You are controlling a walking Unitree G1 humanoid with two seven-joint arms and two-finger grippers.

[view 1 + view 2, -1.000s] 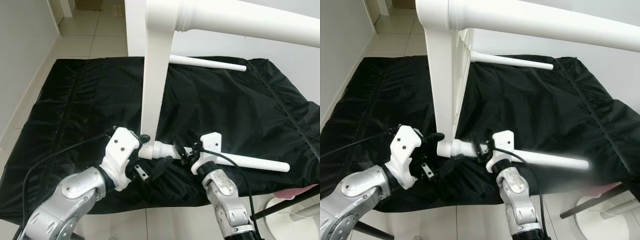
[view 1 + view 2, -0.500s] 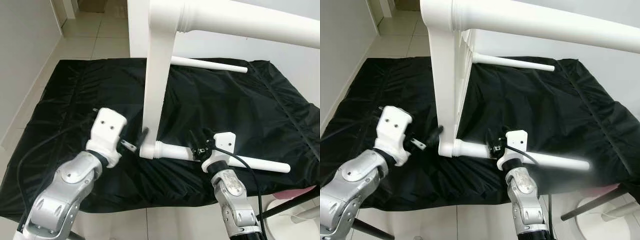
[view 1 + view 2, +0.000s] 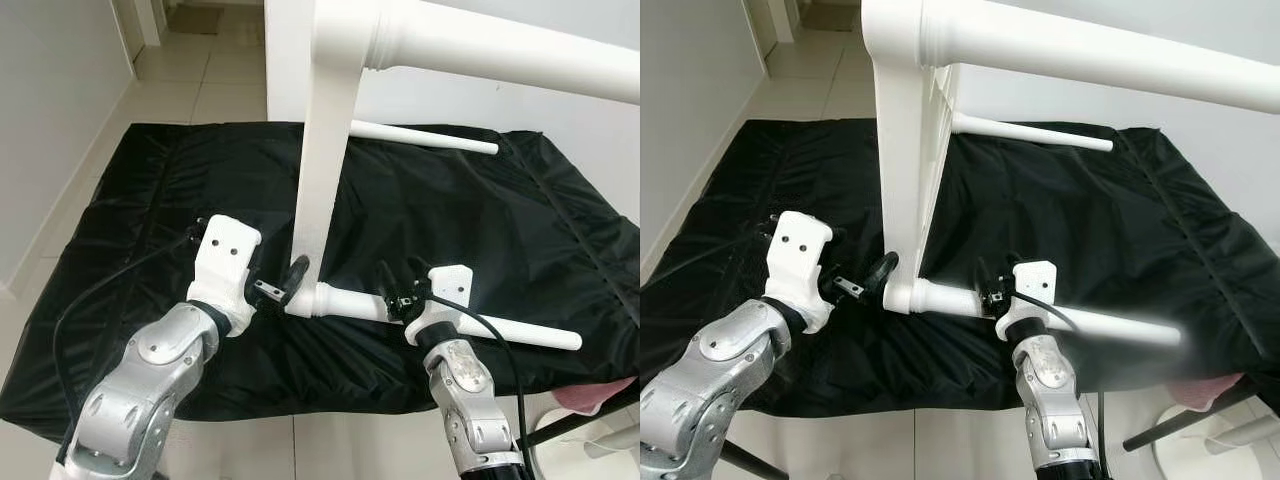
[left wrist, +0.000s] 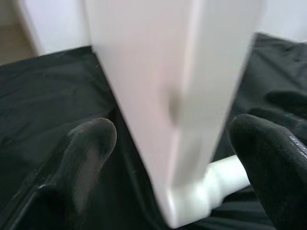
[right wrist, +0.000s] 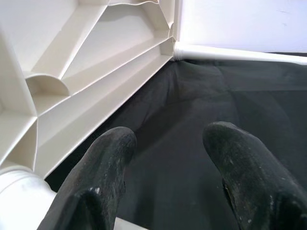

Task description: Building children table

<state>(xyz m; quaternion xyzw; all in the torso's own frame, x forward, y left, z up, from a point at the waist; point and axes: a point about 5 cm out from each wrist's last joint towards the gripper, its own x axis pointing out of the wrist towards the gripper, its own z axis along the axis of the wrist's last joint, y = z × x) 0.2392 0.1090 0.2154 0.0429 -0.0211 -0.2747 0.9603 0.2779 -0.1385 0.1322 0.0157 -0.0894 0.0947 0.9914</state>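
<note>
The white children's table stands on its edge on a black cloth point(image 3: 160, 200). Its top point(image 3: 322, 170) rises upright; one leg point(image 3: 500, 60) juts out high to the right, another leg point(image 3: 480, 328) lies along the cloth, and a far leg point(image 3: 425, 136) lies at the back. My left gripper point(image 3: 288, 282) is open at the top's lower corner, its fingers point(image 4: 91, 143) on either side of the panel's edge. My right gripper point(image 3: 398, 290) is open over the lower leg near its joint; its fingers point(image 5: 108, 163) show black cloth between them.
Tiled floor point(image 3: 200, 80) runs along the left and behind the cloth. A white wall point(image 3: 520, 110) backs the table. The cloth's front edge point(image 3: 300, 410) lies just before my arms. A pink thing point(image 3: 600, 395) and a dark bar sit at the lower right.
My left gripper drew back to the left from the leg joint, then came in again to the top's lower corner. My right gripper slid slightly right along the lower leg.
</note>
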